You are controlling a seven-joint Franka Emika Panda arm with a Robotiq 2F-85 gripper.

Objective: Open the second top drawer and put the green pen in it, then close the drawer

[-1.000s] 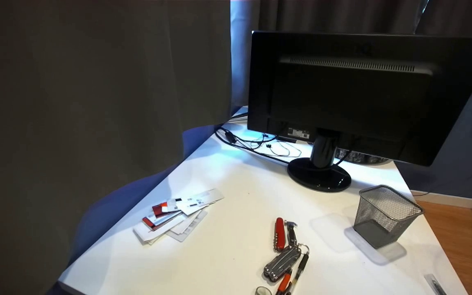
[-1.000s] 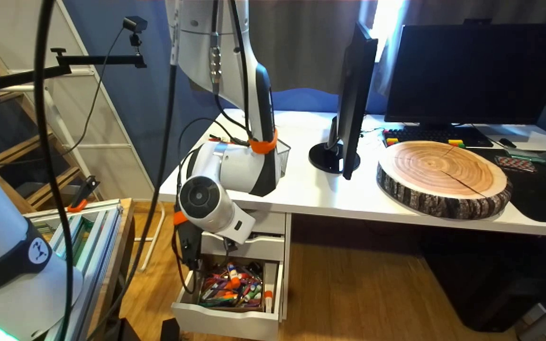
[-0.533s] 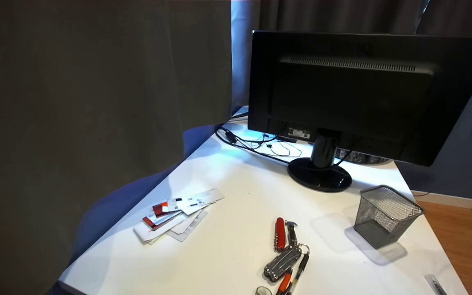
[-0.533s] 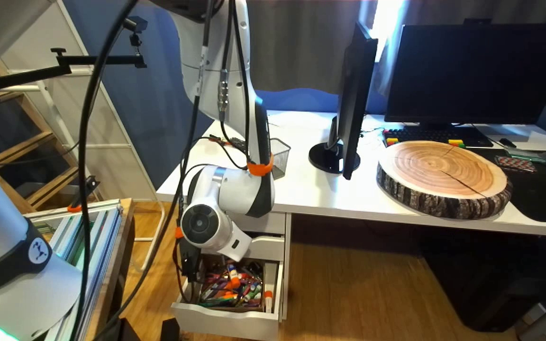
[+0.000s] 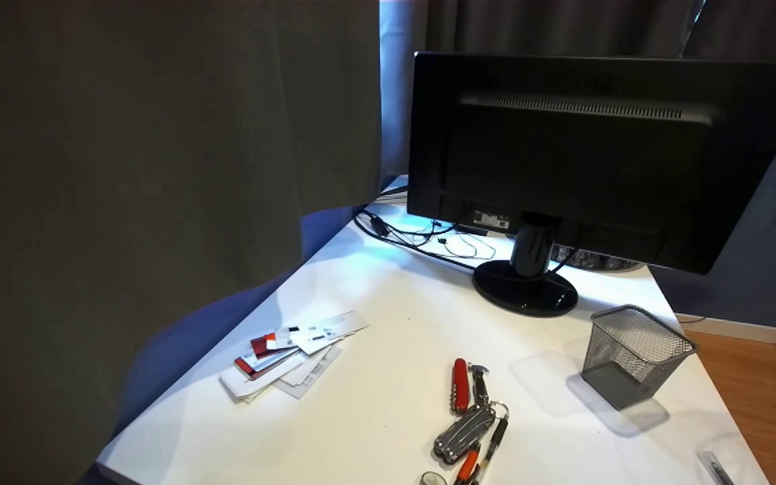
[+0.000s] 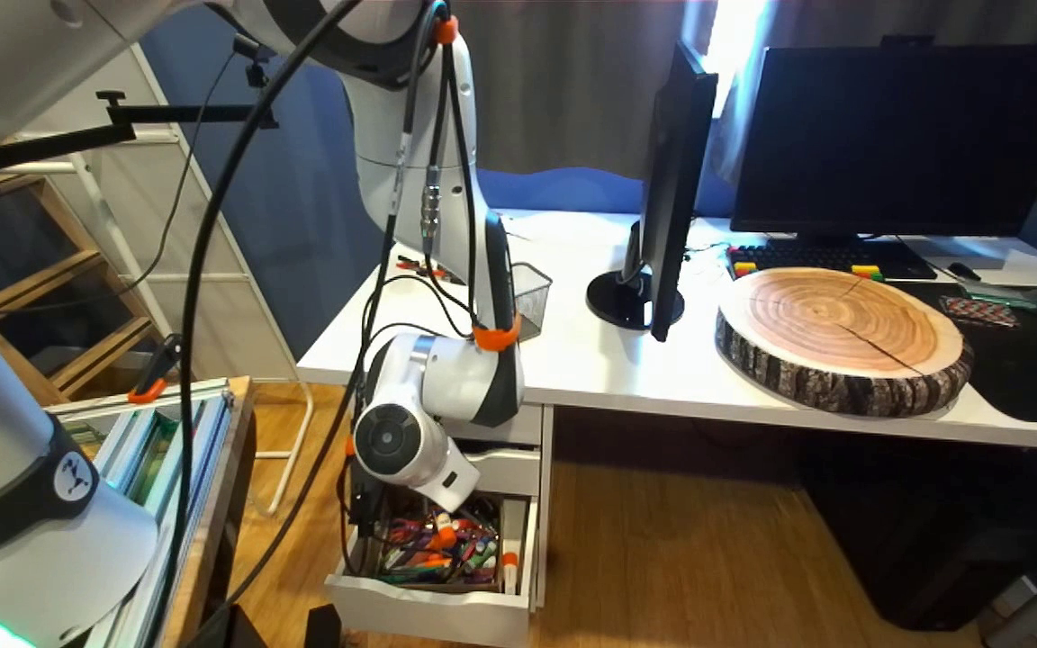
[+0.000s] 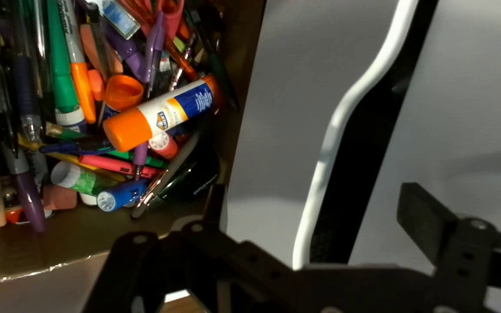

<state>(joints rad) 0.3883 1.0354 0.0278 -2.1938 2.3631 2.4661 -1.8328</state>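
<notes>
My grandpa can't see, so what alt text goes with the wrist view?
An open, black, two-fingered claw, holding nothing, has the wavy rim of a slightly open white drawer showing in its gap. At the picture's left, a brown cardboard box holds colourful slim pens and a white, cylindrical, orange-capped glue stick.

On the white desk (image 5: 320,438) stands a black monitor (image 5: 576,168). Near its round foot (image 5: 525,295) there are a mesh basket (image 5: 634,353) and some cables (image 5: 379,225). Farther out behind its back lie a red pocket knife (image 5: 460,385), a multitool (image 5: 465,434) and papers (image 5: 327,329); on its screen side, a wood slice (image 6: 843,319).
</notes>
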